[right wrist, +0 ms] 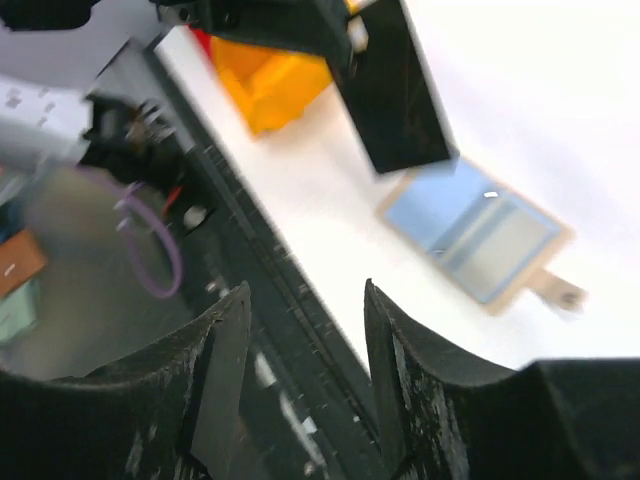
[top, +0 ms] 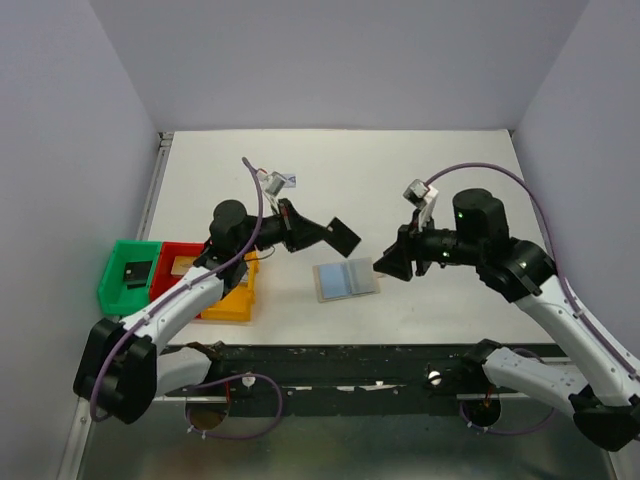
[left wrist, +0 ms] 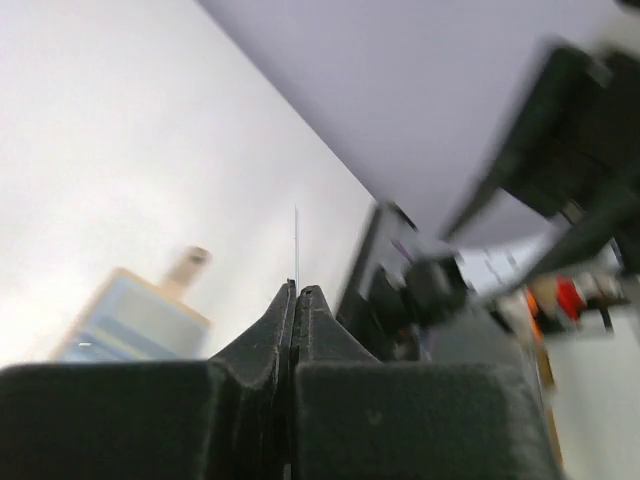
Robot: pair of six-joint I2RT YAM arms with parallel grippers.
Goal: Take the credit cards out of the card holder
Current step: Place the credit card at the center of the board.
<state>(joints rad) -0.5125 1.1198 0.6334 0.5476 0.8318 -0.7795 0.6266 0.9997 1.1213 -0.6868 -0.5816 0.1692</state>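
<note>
The left hand [top: 325, 232] is pinched shut on a black credit card [top: 344, 235], gripping it by one edge and holding it clear of the worktop [top: 450, 170]. From its own wrist camera the fingers [left wrist: 265, 345] meet with no gap, and the card shows only edge-on as a thin line [left wrist: 296, 245] rising from the tips.

The card holder [top: 346, 280] lies open and flat on the worktop, below and just past the left hand's fingertips, its light-blue panels facing up. The right hand [top: 384, 266] hangs just beside the holder's far edge, its fingers [right wrist: 225, 340] partly open with nothing between them.

Behind the left hand's wrist stand a yellow bin [top: 232, 297], a red bin [top: 178, 252] and a green bin [top: 118, 290]. The green one holds what looks like another dark card [top: 135, 271].
</note>
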